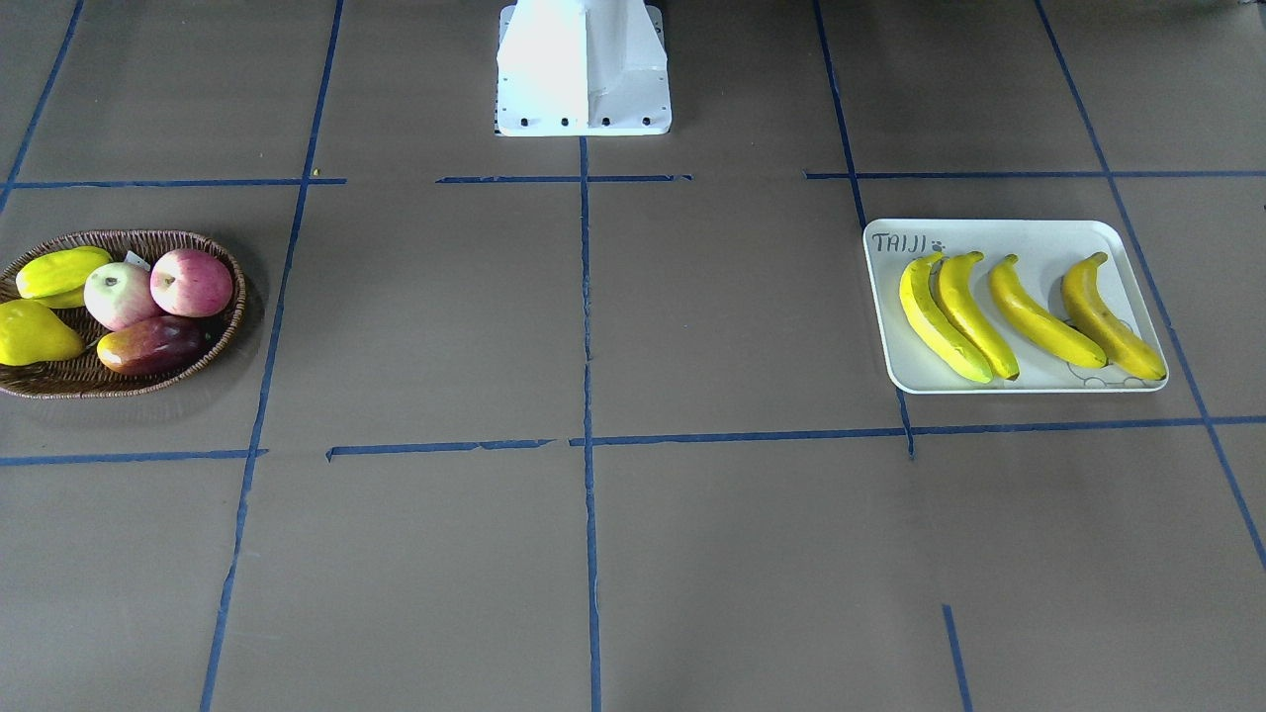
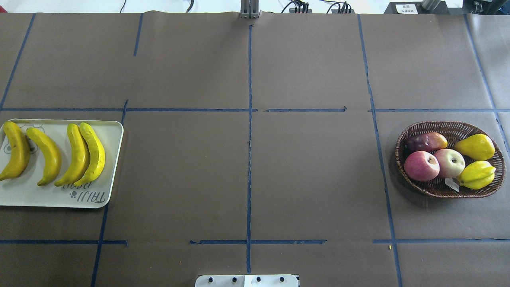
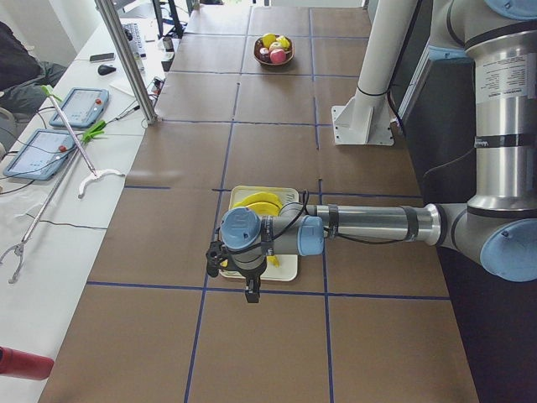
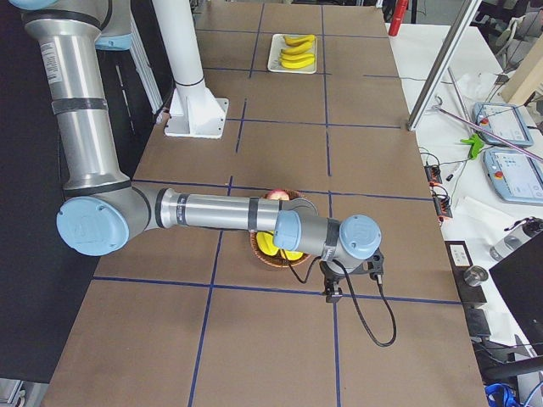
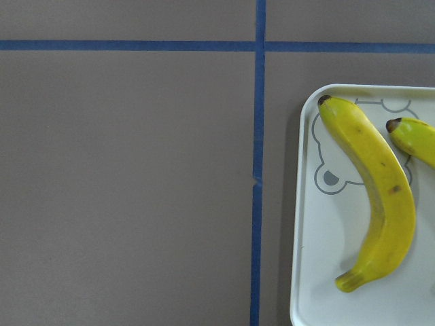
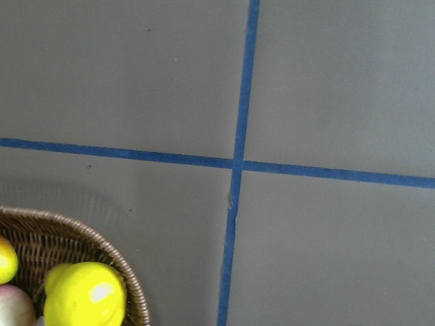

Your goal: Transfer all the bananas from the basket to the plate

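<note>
Several yellow bananas (image 2: 51, 155) lie side by side on the white plate (image 2: 24, 195) at the table's left end, also seen as bananas (image 1: 1029, 316) on the plate (image 1: 1029, 237). The wicker basket (image 2: 450, 127) at the right end holds only two apples, plump yellow fruits and a dark red fruit. My left gripper (image 3: 250, 292) hangs just past the plate's outer edge; its wrist view catches a banana (image 5: 374, 197). My right gripper (image 4: 333, 292) hangs beside the basket (image 4: 263, 254). For both grippers I cannot tell open or shut.
The white robot base (image 1: 584, 69) stands at the middle of the table's robot side. Blue tape lines (image 2: 250, 159) cross the brown table. A metal post (image 3: 126, 59), tablets (image 3: 80, 105) and a seated person (image 3: 17, 67) are along the far side bench.
</note>
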